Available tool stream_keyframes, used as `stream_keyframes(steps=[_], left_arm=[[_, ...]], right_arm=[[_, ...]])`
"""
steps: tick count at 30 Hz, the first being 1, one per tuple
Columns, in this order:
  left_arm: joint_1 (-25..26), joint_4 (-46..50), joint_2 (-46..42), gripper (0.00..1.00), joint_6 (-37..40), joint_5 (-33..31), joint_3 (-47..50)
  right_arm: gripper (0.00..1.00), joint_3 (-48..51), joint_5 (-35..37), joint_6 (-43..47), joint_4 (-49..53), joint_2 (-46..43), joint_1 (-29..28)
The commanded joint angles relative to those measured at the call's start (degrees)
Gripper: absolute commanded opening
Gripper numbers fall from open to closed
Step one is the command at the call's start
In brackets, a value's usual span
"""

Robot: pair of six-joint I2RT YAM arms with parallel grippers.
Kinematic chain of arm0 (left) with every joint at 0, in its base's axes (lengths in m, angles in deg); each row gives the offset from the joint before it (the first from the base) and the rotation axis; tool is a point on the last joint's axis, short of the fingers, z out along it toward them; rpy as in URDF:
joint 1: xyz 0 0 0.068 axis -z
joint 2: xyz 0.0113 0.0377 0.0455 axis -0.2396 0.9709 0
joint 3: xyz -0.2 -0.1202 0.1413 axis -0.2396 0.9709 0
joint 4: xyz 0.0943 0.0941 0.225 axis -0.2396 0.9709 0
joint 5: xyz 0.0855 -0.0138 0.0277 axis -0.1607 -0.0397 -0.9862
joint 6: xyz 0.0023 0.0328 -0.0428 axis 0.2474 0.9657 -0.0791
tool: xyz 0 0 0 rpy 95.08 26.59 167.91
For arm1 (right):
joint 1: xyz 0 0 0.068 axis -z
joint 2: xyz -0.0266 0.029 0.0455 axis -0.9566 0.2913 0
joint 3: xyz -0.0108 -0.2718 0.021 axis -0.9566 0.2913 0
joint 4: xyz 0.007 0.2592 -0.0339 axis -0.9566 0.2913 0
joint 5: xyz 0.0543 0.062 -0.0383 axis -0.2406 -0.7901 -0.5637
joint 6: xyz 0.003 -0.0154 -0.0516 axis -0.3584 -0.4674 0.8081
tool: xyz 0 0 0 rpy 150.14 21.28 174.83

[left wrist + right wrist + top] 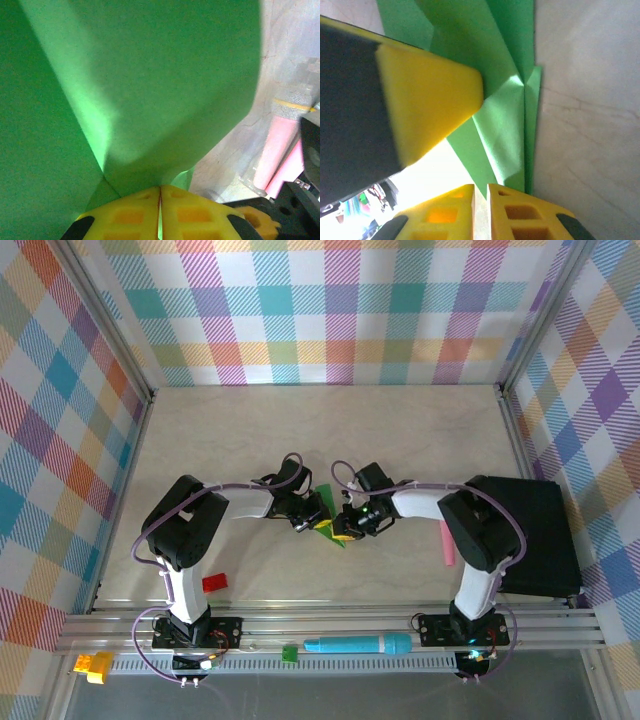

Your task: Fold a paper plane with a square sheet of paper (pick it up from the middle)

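Mid-frame from above we find the green paper largely covered by the left gripper and right gripper, while in the left wrist view it runs blurred off top and left edges.

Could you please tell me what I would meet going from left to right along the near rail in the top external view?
yellow block → left arm base → small green block → teal marker → right arm base
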Motion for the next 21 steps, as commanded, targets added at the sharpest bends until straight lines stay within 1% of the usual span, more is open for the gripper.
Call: stream_keyframes(steps=[1,3,6,11,16,21], left_arm=[[0.44,3.47,2.01,0.1,-0.47,-3.51,1.76],[0.44,3.26,1.9,0.1,-0.47,-3.43,1.75],[0.44,2.92,1.81,0.1,-0.58,-3.28,1.76],[0.44,2.4,1.64,0.1,-1.0,-2.89,1.61],[0.44,1.35,1.59,0.1,-1.64,-2.51,1.7],[0.44,0.6,1.72,0.1,-2.23,-2.4,1.9]], right_arm=[[0.15,0.64,4.74,-0.89,-0.91,-4.26,0.02],[0.15,0.47,6.5,-1.02,-0.79,-4.59,0.04],[0.13,-1.02,6.61,-1.09,-0.12,-3.13,0.04],[0.09,-2.74,5.23,-0.98,0.41,0.34,-0.13],[0.09,-3.31,2.99,0.36,0.75,2.19,-0.9],[0.08,-2.73,2.98,0.95,1.61,3.28,-1.4]])
